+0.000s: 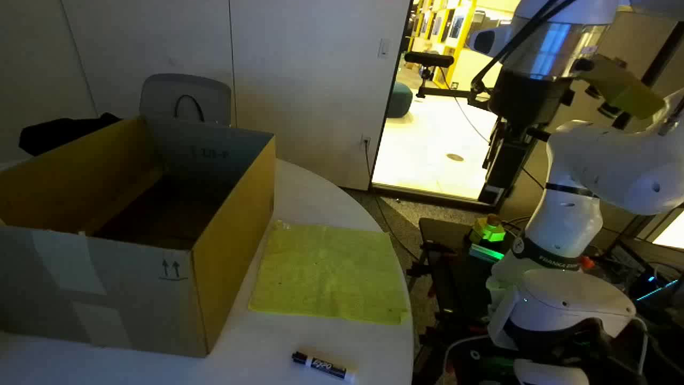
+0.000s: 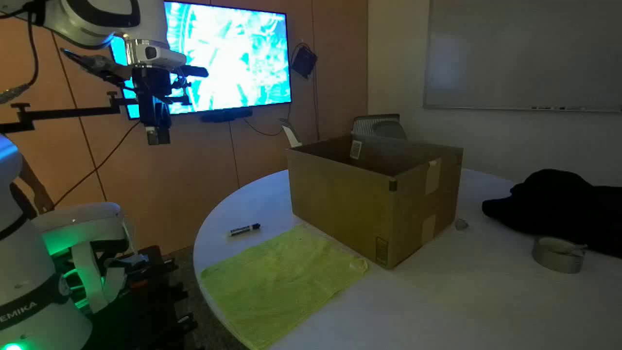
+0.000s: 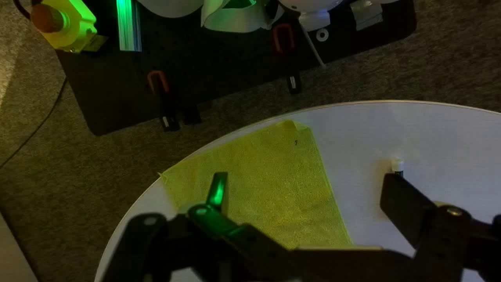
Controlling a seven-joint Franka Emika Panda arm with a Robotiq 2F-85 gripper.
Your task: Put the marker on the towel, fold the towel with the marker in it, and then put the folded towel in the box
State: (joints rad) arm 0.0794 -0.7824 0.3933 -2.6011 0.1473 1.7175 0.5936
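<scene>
One marker (image 1: 323,367) to lift, lying near our towel (image 1: 328,272).
In an exterior view, the box (image 1: 144,272) stands beside the towel; in an exterior view, the marker lies on the table (image 2: 452,306); in the wrist view, our gripper (image 3: 306,184) gapes, holding nothing: we should descend gently, straddling the marker crosswise.

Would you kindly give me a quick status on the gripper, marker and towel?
Gripper open, empty, raised. Marker on the table, beside the unfolded towel, not on it. Nothing seen between them; box close by the towel.
</scene>
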